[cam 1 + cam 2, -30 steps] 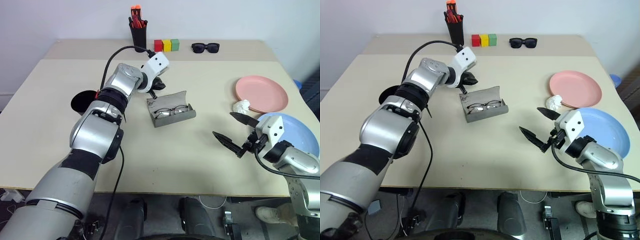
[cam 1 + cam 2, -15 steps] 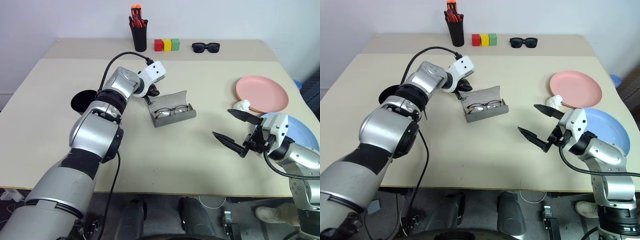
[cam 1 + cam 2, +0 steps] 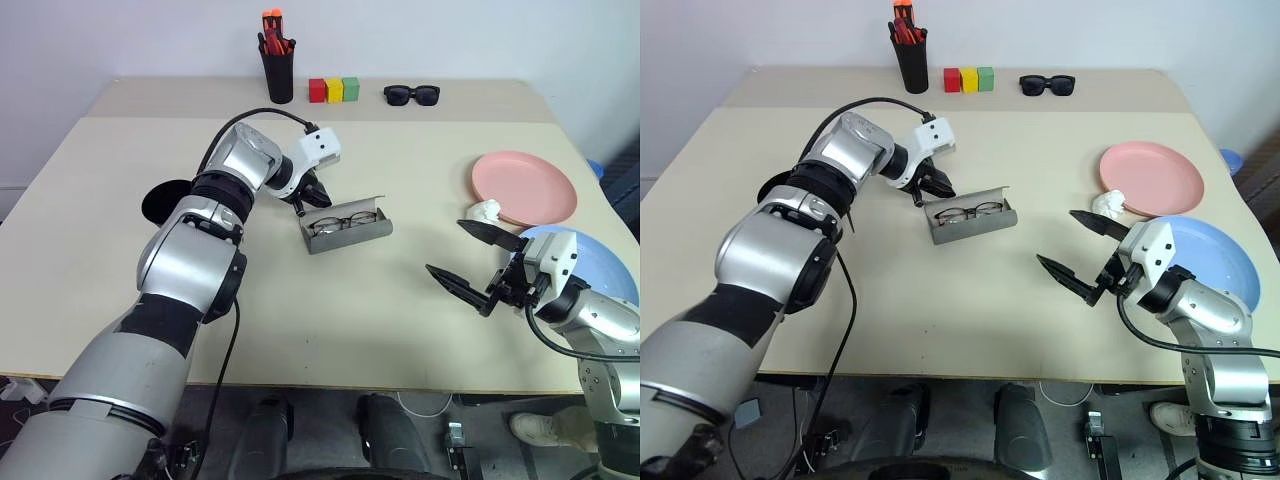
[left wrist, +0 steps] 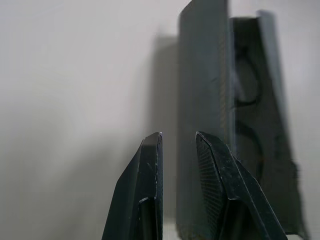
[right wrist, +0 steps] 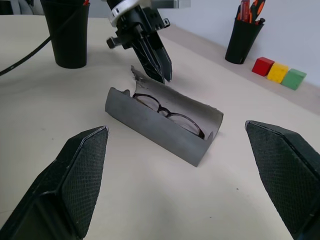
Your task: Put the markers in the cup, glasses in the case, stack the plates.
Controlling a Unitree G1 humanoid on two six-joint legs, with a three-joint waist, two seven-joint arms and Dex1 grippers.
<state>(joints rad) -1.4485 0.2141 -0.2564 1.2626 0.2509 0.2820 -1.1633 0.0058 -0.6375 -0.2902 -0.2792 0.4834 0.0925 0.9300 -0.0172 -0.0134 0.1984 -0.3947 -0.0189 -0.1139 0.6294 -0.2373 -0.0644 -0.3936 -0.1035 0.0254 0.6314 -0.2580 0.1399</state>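
Note:
The grey case [image 3: 345, 228] lies mid-table with the glasses [image 3: 342, 221] inside it. Its lid leans forward over them, half closed. My left gripper [image 3: 305, 195] is at the lid's back left corner, fingers [image 4: 150, 165] nearly together with a thin slit and nothing between them. My right gripper [image 3: 447, 247] hovers wide open to the right of the case, holding nothing. The pink plate [image 3: 525, 187] and the blue plate [image 3: 590, 260] lie side by side at the right. The black cup [image 3: 165, 203] stands behind my left arm. A small red tip [image 5: 86, 2] shows at its rim; I cannot make out more of the markers.
A white crumpled wad [image 3: 485, 211] sits between the two plates. Along the far edge stand a black pen pot [image 3: 278, 70] with orange-capped pens, three coloured blocks [image 3: 333, 90] and black sunglasses [image 3: 411, 95].
My left gripper swung round behind the case and the lid tipped forward from wide open to half closed over the glasses. The right gripper stayed in place.

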